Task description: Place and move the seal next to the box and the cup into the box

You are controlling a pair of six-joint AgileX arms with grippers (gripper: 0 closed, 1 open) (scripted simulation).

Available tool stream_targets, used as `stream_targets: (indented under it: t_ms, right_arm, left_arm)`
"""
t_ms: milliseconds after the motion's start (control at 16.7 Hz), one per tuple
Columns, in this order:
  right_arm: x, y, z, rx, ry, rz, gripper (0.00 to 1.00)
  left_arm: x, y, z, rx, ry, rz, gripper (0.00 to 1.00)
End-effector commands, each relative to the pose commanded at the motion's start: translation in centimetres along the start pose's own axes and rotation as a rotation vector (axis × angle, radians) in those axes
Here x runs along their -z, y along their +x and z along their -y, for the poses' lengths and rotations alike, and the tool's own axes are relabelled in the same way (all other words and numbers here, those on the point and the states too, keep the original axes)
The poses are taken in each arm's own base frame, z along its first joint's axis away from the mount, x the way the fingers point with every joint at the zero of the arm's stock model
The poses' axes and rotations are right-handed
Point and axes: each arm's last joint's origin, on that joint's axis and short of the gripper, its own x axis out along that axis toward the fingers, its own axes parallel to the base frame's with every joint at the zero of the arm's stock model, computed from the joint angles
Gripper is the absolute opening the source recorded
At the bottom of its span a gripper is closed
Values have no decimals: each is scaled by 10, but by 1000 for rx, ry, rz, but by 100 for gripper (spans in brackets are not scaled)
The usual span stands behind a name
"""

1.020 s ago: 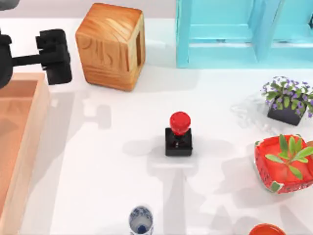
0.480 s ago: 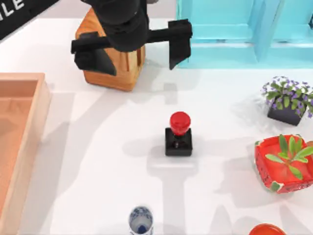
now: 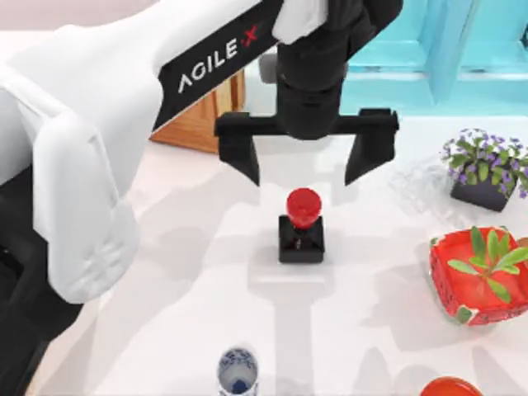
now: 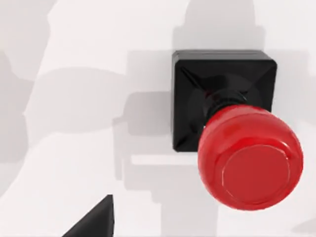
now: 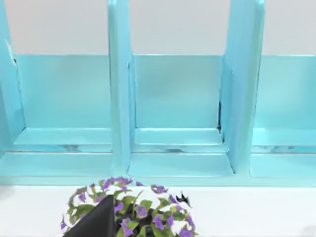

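The seal (image 3: 302,221), a glossy red knob on a black square block, stands upright mid-table; the left wrist view shows it close from above (image 4: 249,158). My left gripper (image 3: 305,163) hovers just above and behind it, open wide, one finger on each side of the knob and touching nothing. One fingertip (image 4: 96,224) edges into the left wrist view. The cup (image 3: 238,370), white with blue pattern, stands at the front edge. My left arm hides the box. Of my right gripper one dark fingertip (image 5: 98,221) shows off-centre, facing the shelf, holding nothing.
A wood-grain cube (image 3: 202,115) sits behind the left arm. A turquoise shelf (image 3: 462,49) lines the back right. A purple flower pot (image 3: 487,169), a red planter (image 3: 483,276) and an orange bowl (image 3: 450,388) occupy the right side.
My left arm has swung from the back left across the wooden cube to above the seal, its gripper still open. The seal and the cup have not moved.
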Motion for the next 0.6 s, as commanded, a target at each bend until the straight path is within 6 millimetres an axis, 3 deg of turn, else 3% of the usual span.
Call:
stream_targets:
  t_ms: [420,600]
  right_arm:
    - [0,0,0,0,0,0,100]
    - [0,0,0,0,0,0,100]
  left_arm:
    - [-1,4,2,-7,-3,-8,100]
    - [-2,20,4,-7,0,-7,100]
